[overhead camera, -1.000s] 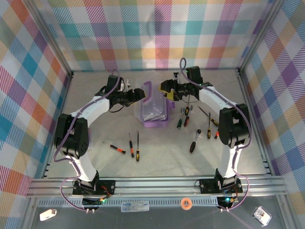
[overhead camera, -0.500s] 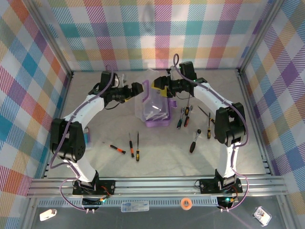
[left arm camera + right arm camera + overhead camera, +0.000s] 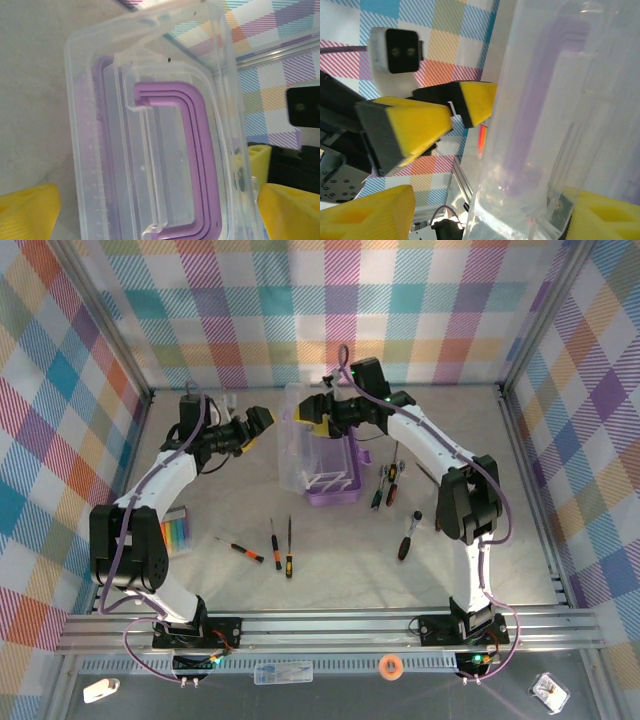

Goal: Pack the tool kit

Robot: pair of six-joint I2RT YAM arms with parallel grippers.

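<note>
The tool kit's lilac case sits mid-table with its clear lid swung up and open. In the left wrist view the lid and its purple handle are close in front. My left gripper hangs open just left of the lid, touching nothing. My right gripper is at the lid's top edge. In the right wrist view the lid stands between the fingers, against the right pad and apart from the left one. Screwdrivers lie loose in front, with more to the right.
A black-handled tool lies right of centre near the right arm's elbow. A small multicoloured block sits by the left arm. Metal frame rails run along the near edge, and plaid walls close in the back and sides.
My left gripper opened, let go of the lid and pulled back to the left. My right gripper moved left and back, and the lid swung up and wider open.
</note>
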